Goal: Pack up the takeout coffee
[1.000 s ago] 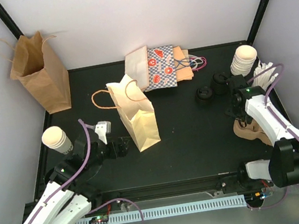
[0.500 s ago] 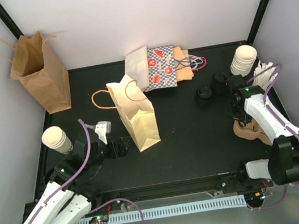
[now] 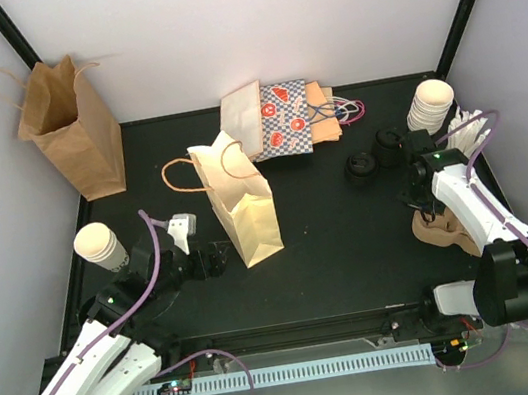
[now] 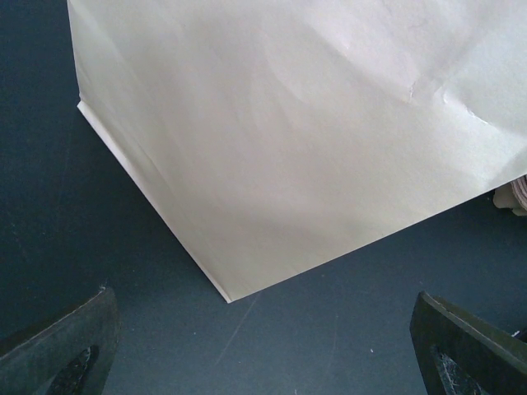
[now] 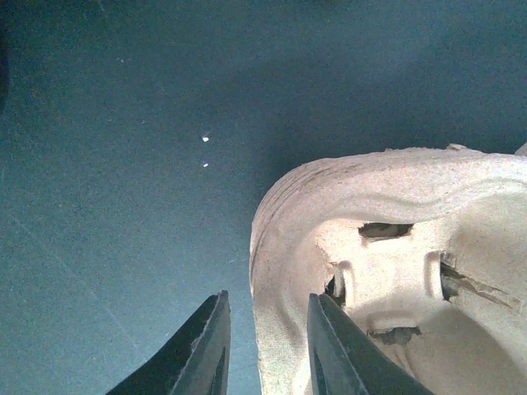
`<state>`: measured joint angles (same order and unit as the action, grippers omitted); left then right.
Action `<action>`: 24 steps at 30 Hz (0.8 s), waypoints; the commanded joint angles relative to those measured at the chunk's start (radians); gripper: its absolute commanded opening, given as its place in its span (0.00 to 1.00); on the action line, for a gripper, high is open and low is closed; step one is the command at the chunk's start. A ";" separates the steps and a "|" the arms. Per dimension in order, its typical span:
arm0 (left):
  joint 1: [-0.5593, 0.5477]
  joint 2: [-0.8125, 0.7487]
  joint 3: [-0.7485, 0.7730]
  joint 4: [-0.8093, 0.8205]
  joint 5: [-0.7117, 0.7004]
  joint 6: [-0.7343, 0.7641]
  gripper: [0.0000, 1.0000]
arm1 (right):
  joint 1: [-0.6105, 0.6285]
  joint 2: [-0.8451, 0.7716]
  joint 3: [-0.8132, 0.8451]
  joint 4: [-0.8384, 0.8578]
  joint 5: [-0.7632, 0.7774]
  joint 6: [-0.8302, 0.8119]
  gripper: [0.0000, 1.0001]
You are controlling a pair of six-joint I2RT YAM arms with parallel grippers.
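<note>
Bench (image 3: 335, 257): layout same as a second ago, nothing shifted. Cream bag (image 3: 247, 216) upright mid-bench. My left jaws wide apart, facing its lower corner, no contact. Pulp cup tray (image 5: 395, 247) near right edge: my right jaws have drawn in and now straddle its rim, sliver of gap left, not biting yet. Likely tray pickup starting. Cups (image 3: 429, 107) stacked far right, second stack (image 3: 100, 245) at left, both outside bag.

**No legible markings found**

No text, brand, number or label can be read in any view. The checkered bag (image 3: 284, 121), lying behind the cream bag (image 3: 246, 211), carries red motifs only, and no lettering resolves on it. The cream bag, the brown bag (image 3: 69, 124) and the far-right cups (image 3: 429, 107) show plain faces.
</note>
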<state>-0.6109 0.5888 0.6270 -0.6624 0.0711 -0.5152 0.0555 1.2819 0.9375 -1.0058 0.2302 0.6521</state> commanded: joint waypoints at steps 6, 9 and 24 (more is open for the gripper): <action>-0.003 -0.006 0.023 0.009 0.012 0.012 0.99 | -0.003 0.031 -0.002 0.012 0.015 -0.002 0.30; -0.003 -0.006 0.023 0.010 0.011 0.014 0.99 | -0.003 0.034 -0.004 0.014 0.016 0.000 0.29; -0.002 -0.005 0.023 0.012 0.011 0.015 0.99 | -0.004 0.035 0.014 -0.039 0.057 0.027 0.42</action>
<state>-0.6109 0.5888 0.6270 -0.6621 0.0723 -0.5148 0.0555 1.3140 0.9371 -1.0077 0.2356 0.6552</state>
